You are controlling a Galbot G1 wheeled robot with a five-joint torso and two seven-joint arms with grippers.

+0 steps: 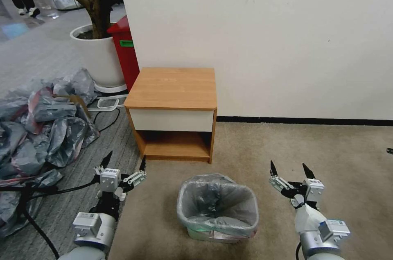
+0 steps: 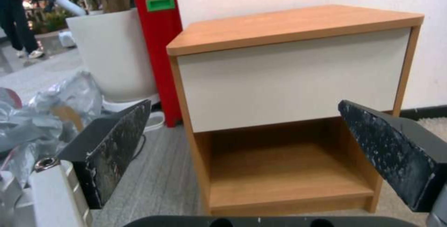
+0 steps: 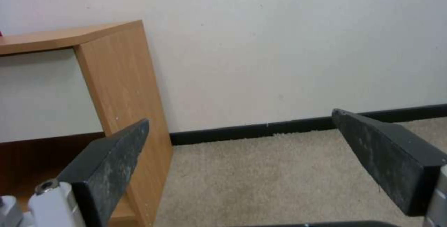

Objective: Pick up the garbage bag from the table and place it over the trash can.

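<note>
Both grippers spread, flanking trash can (image 1: 217,227) lined with garbage bag (image 1: 217,200)

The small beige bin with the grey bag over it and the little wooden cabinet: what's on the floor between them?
Nothing: in the head view, bare beige carpet separates the trash can from the table.

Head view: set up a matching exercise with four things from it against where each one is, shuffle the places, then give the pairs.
Things:
1. garbage bag
2. table
3. left tool
4. right tool

Places:
A. against the wall
B. open, left of the trash can
C. lining the trash can
D. open, right of the trash can

Pairs: 1-C, 2-A, 3-B, 4-D
</note>
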